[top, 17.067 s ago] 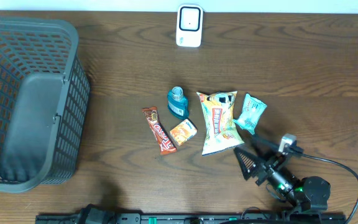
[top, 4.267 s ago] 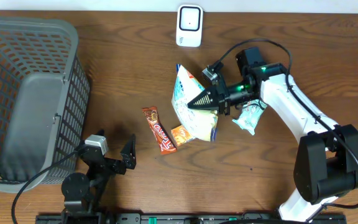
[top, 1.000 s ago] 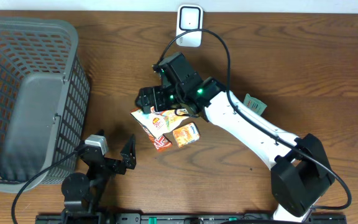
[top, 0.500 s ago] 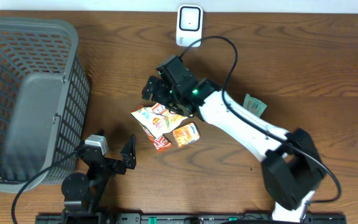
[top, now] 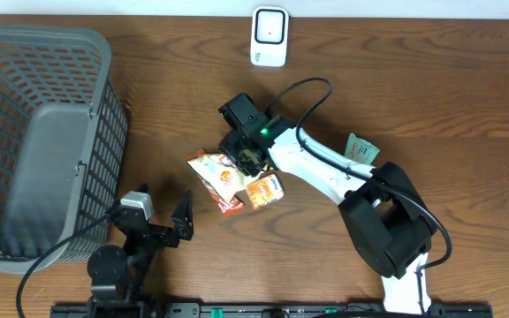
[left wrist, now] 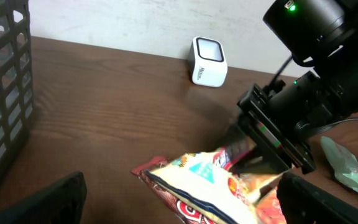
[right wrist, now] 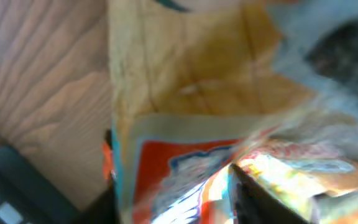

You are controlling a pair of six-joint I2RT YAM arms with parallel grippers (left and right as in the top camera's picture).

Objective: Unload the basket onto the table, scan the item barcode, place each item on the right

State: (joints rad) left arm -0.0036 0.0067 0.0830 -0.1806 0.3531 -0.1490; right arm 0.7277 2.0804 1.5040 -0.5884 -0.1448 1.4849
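Right under your right pincer (top: 239,161) is the bag (top: 210,168), the yellow-and-red snack one. It lies flat on the table (top: 431,88) and spreads out to the left of the tips, so you're down on its right-hand edge. Honestly, I can't tell how far the jaws are closed or whether they've got a pinch of the wrapper. From above, the pincer's head covers the tips, and your right wrist view is just a blur of packaging pressed up near the lens.

Just beside that pincer, on the near side, you've got an orange packet (top: 264,190) right up against the bag's corner. A red bar (top: 228,204) pokes out from under the bag there too. The scanner (top: 269,37) stands upright on the far side of the pincer, well apart from it, toward the back edge of the table. A green packet (top: 361,148) sits off to the pincer's right, partly tucked behind the arm.

Your left pincer (top: 162,210) is gaping wide with nothing in it, down near the front edge. From there the bag is ahead and a bit to the right, near but not touching. The basket (top: 111,132) is close by on its left.
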